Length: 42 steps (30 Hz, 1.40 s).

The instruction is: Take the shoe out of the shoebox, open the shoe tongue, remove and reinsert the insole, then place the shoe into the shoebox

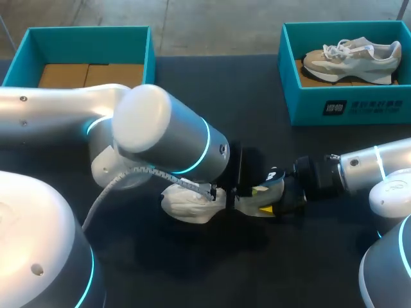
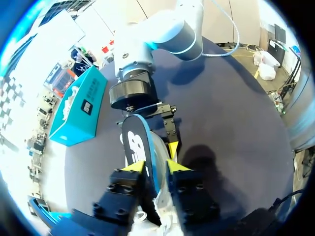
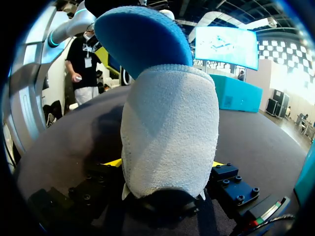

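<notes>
Shoe [image 1: 192, 204], white, mid-table: largely hidden in the head view by the left arm [image 1: 167, 138]. Its grey end was seen only in the right wrist view, clamped by the right gripper [image 3: 165, 162], and its blue-edged insole [image 2: 139, 145] in both wrist views, pinched upright by the left gripper [image 2: 154, 166]. Two teal boxes were noted at the far edge: the left shoebox [image 1: 90, 46], and the right shoebox [image 1: 385, 106] with a second shoe [image 1: 353, 59] inside.
</notes>
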Each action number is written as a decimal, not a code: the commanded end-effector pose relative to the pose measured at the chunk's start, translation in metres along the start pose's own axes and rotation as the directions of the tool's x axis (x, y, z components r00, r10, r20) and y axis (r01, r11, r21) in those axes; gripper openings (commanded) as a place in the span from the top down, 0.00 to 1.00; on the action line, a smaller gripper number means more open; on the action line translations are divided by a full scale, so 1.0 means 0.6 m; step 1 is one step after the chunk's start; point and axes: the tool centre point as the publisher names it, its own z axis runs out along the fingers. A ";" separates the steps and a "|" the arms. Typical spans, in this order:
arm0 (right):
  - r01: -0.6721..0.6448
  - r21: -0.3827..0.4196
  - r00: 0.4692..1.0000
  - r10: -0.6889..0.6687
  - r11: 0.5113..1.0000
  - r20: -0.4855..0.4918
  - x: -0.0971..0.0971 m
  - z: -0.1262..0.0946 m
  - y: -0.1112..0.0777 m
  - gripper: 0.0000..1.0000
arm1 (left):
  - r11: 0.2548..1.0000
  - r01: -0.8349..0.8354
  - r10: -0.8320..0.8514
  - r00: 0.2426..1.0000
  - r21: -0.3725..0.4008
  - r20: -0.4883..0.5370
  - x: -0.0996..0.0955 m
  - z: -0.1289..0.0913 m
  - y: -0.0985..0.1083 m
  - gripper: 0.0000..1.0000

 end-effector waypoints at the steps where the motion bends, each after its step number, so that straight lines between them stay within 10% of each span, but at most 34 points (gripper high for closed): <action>1: 0.001 0.002 1.000 -0.001 1.000 0.002 0.001 0.001 0.001 1.00 | 1.000 0.000 0.000 1.000 0.010 0.016 0.007 0.005 0.003 0.51; 42: 0.001 0.002 1.000 -0.001 1.000 0.002 0.001 0.001 0.001 1.00 | 1.000 0.009 -0.010 0.989 0.012 0.147 -0.019 0.045 0.010 0.65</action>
